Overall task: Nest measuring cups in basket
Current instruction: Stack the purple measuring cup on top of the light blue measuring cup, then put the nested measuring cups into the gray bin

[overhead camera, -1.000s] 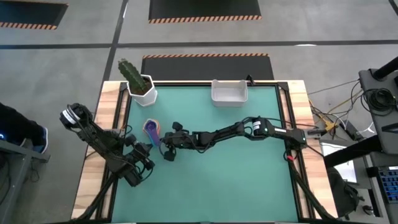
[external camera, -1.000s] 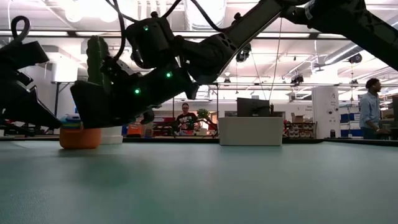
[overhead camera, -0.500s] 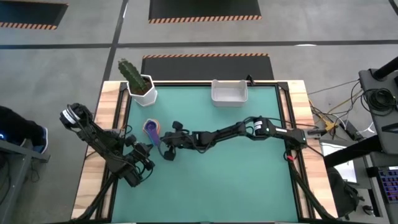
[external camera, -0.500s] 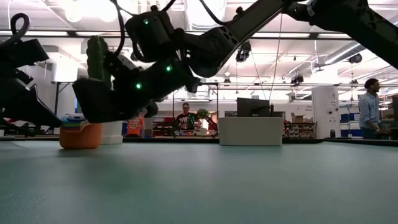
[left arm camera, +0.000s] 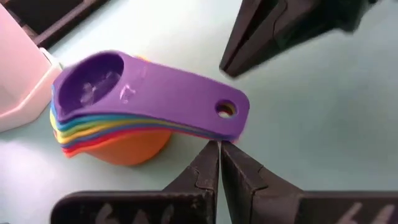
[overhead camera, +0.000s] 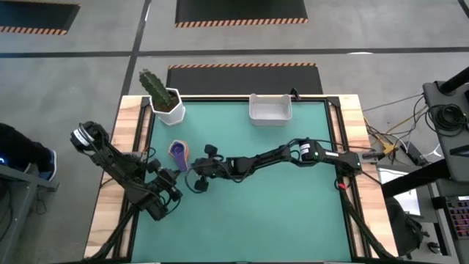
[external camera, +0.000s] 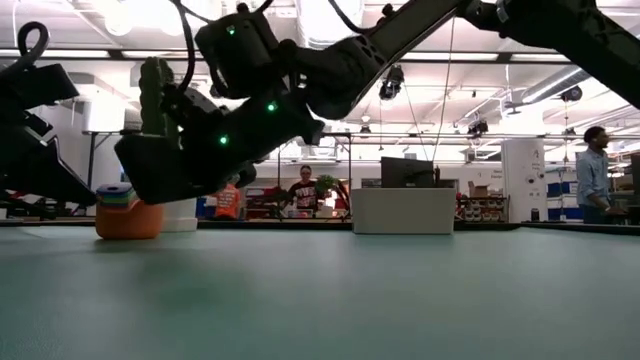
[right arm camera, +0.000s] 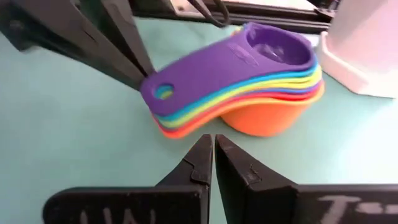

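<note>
The measuring cups (overhead camera: 178,152) stand nested in one stack on the green mat, orange at the bottom and purple on top, with the handles fanned out to one side (left arm camera: 217,112). They also show in the low view as the cup stack (external camera: 128,212). My left gripper (left arm camera: 219,146) is shut, its tips just short of the purple handle's end. My right gripper (right arm camera: 213,140) is shut and points at the stack from the opposite side, a little way off. The white basket (overhead camera: 270,108) sits at the far edge.
A white pot with a green cactus (overhead camera: 167,103) stands at the far left corner, close behind the cups. The basket (external camera: 403,210) has bare mat around it. People move in the room beyond the table. The near half of the mat has free room.
In the low view my right arm's wrist has risen a little above the mat, while its fingers stay low beside the stack. The cups have stayed where they were.
</note>
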